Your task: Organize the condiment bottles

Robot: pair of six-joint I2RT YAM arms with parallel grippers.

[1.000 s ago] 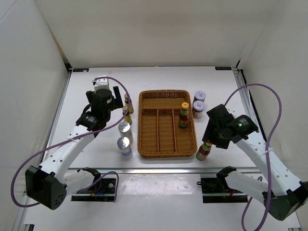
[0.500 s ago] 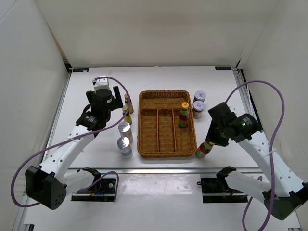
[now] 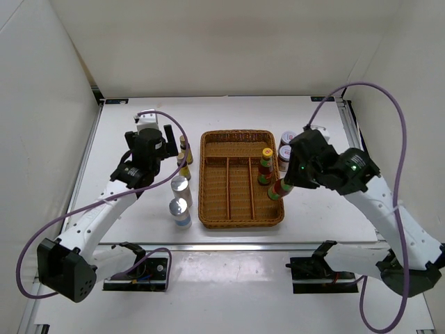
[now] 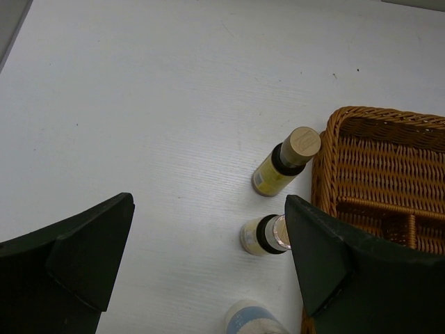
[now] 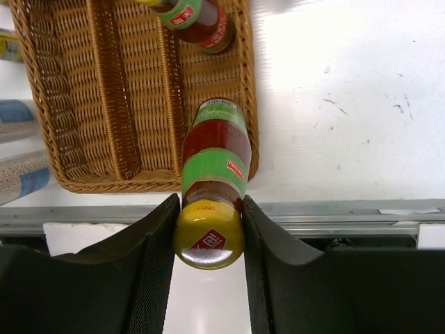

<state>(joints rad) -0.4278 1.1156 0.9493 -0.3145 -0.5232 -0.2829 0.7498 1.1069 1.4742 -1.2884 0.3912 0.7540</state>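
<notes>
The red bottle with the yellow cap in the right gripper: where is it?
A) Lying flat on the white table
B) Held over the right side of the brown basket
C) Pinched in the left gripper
B: the right gripper is shut on the red bottle at its yellow cap, and the bottle's bottom end is over the rightmost slot of the basket.

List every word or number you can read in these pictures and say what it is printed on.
"OPEN": on the yellow cap rim of the red sauce bottle held in the right hand.
The red diamond logo on that cap: lettering too small to read.
Labels on that bottle and the second sauce bottle: blurred.
Print on the purple-lidded jars: too small.
</notes>
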